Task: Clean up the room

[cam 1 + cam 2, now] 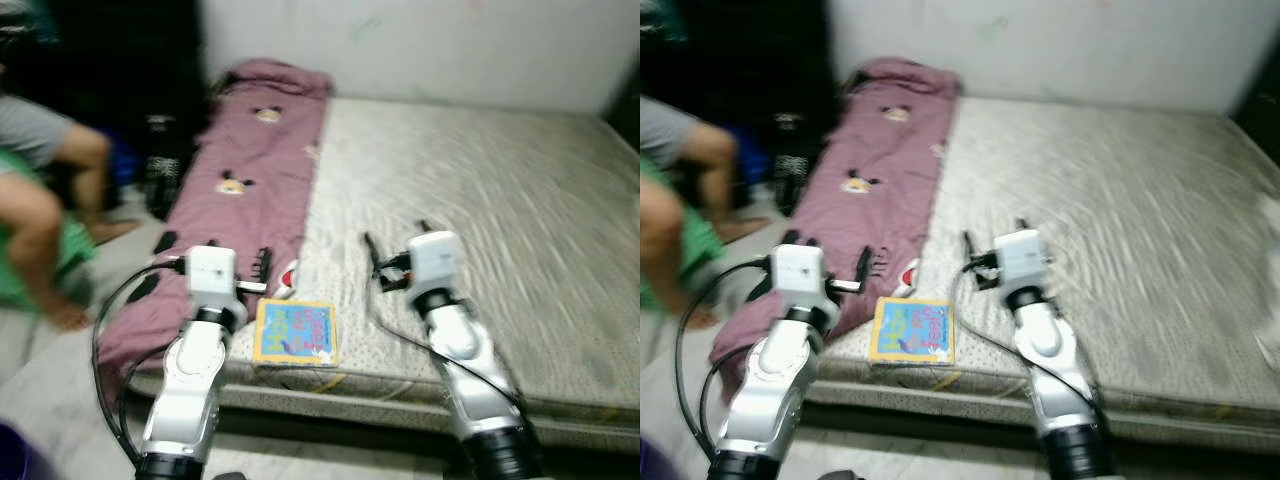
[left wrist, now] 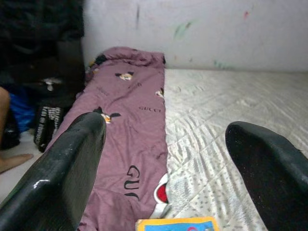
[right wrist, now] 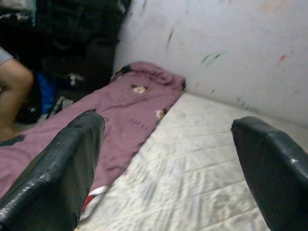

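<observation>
The mattress (image 1: 480, 200) lies low on the floor and runs back to a pale wall (image 1: 420, 40). Its near edge crosses the head views just ahead of both arms. A mauve blanket (image 1: 240, 190) with cartoon prints covers the mattress's left strip from the wall to the near left corner, where it droops over the edge. The rest of the grey quilted surface, to the right of the blanket, is bare and open.

A colourful picture book (image 1: 296, 332) lies flat at the near edge, just beside the blanket's hem and between the two arms. A small red-and-white item (image 2: 162, 192) sits by the hem just behind it; blur prevents identification.

To the left of the mattress, a seated person's bare legs (image 1: 50, 230) rest on the floor, with dark bags (image 2: 48, 120) near the wall.

The left gripper (image 2: 163, 159) is raised over the blanket's near end, fingers spread wide, holding nothing. The right gripper (image 3: 168, 163) is raised over the bare mattress to the right of the book, fingers likewise spread wide and empty.
</observation>
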